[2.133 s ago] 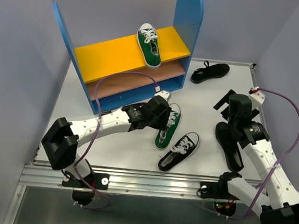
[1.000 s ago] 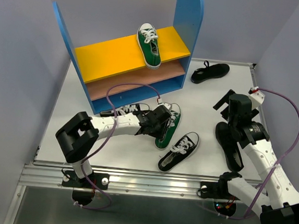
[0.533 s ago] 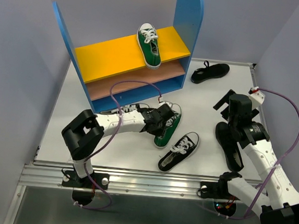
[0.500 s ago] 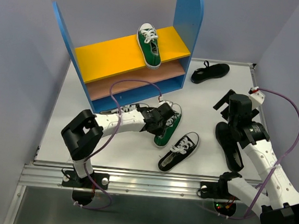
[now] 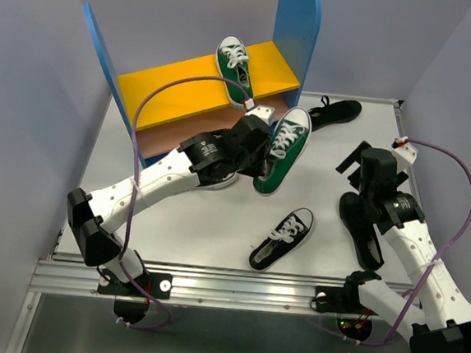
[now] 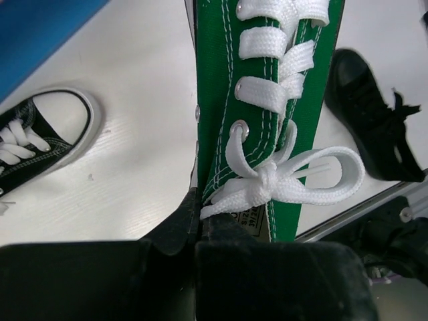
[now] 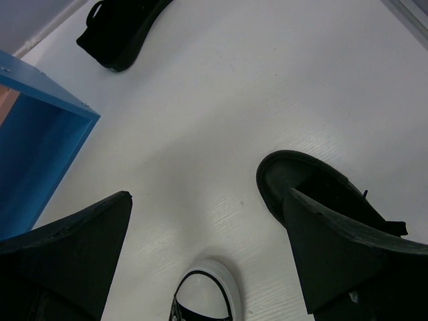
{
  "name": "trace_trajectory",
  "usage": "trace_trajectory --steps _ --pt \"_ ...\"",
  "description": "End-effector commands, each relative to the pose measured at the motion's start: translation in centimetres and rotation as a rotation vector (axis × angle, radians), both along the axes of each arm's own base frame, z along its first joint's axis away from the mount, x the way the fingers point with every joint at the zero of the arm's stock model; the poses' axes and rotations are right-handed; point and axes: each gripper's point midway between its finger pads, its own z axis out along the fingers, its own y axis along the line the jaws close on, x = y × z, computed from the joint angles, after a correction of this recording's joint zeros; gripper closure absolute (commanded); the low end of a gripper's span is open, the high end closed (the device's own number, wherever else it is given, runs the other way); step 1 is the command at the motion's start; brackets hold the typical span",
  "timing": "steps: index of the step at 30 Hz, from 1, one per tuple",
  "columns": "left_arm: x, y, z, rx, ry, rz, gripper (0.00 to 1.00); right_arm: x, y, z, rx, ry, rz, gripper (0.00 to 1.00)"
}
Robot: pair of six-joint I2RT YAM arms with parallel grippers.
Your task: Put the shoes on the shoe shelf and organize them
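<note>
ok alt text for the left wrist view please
The left fingers clamp a green sneaker beside its white lace bow, over the white table. A black sneaker with a white toe shows at left, an all-black shoe at right, a blue shelf panel top left.

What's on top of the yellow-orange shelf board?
One green canvas sneaker with white laces, near the yellow-orange board's right end. The rest looks bare, though a purple cable hides a thin strip.

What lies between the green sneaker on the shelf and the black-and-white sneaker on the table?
In the top view, the second green sneaker, held by the left gripper, hangs between them.
</note>
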Motion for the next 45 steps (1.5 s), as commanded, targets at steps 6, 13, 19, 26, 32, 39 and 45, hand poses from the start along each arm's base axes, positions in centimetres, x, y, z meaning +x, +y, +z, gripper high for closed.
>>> trace_trajectory --steps 6,13,19,26,32,39,45 --pt "3.1 2.8 13.3 -0.241 -0.183 0.161 1.0 0.1 -0.4 1.3 0.011 -0.058 -0.027 0.0" --pt "6.5 3.9 18.4 -0.352 -0.263 0.298 1.0 0.1 -0.2 1.6 0.017 -0.063 -0.014 0.0" --pt "9.6 4.4 21.9 -0.485 -0.316 0.41 1.0 0.0 -0.1 1.6 0.027 -0.065 -0.014 0.0" --pt "12.6 3.8 24.8 -0.628 -0.352 0.464 1.0 -0.1 -0.2 1.8 0.024 -0.064 -0.014 0.0" --pt "15.3 3.8 25.7 -0.663 -0.399 0.501 1.0 -0.1 -0.3 2.2 0.016 -0.069 -0.015 0.0" --pt "19.2 3.2 22.4 -0.615 -0.381 0.518 1.0 -0.2 -0.3 2.7 0.018 -0.074 -0.011 0.0" --pt "22.2 2.0 18.2 -0.56 -0.327 0.499 1.0 -0.4 -0.4 2.6 0.013 -0.071 -0.013 0.0"
